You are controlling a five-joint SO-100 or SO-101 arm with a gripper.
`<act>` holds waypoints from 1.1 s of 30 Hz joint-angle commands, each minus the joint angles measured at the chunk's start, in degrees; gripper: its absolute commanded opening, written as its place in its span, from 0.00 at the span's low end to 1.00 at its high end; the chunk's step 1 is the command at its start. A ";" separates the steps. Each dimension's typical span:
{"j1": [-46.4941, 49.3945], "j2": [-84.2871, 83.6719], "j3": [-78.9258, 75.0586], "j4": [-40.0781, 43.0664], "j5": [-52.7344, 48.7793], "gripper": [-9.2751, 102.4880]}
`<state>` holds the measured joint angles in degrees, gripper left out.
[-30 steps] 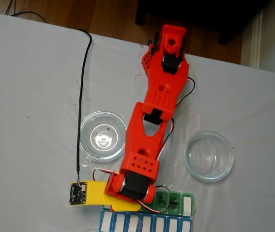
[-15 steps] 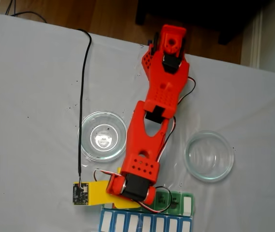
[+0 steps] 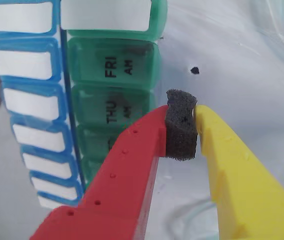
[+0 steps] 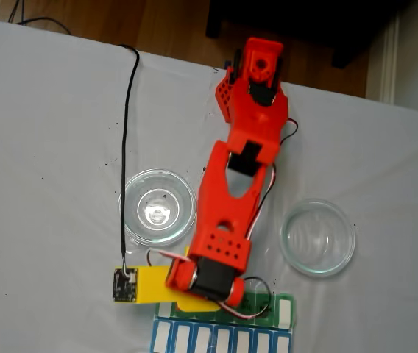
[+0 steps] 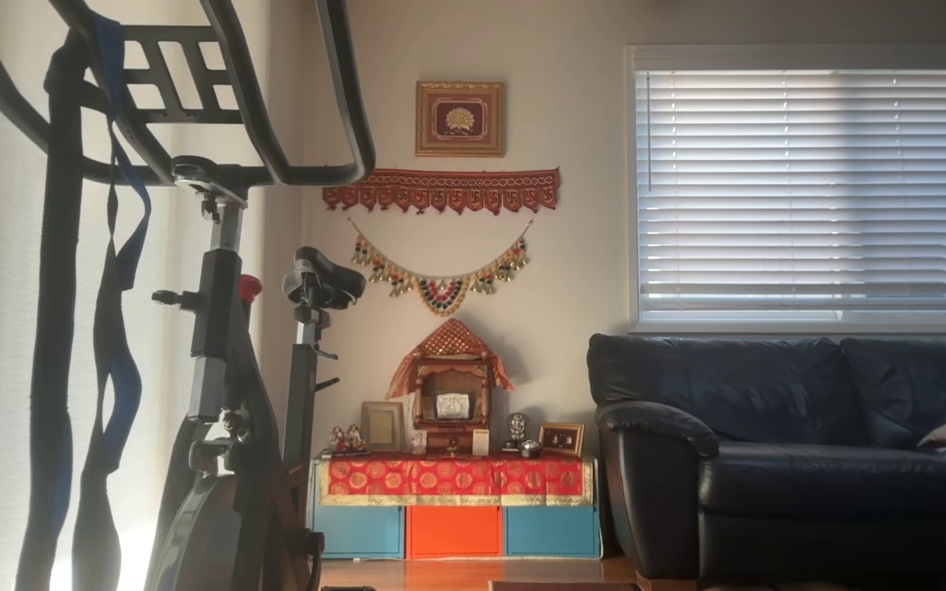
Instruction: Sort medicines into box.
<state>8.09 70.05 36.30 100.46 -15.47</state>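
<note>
In the wrist view the box (image 3: pixel 113 65) is a green translucent row with its lids down, FRI AM and THU AM readable. My gripper (image 3: pixel 183 111) hovers just right of the THU compartment. Its red finger (image 3: pixel 132 165) and yellow finger (image 3: pixel 227 160) are shut together on the black foam pad (image 3: pixel 181 131), with nothing else between them. In the fixed view the red arm (image 4: pixel 227 213) reaches down over the box (image 4: pixel 281 309), whose right end shows. The medicines are out of view.
A blue row with white lids (image 3: pixel 27 100) adjoins the box on its left in the wrist view. Two clear round dishes (image 4: pixel 157 206) (image 4: pixel 318 237) stand on the white cloth either side of the arm. A black cable (image 4: pixel 126 147) runs to the wrist camera board (image 4: pixel 124 285).
The arm has drawn back and shifted a little to the right, and its wrist now covers less of the green box than before. The dishes have not moved.
</note>
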 commanded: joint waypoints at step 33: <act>-5.71 108.81 117.25 -11.25 -32.87 0.10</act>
<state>0.97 165.32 149.15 81.91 -44.38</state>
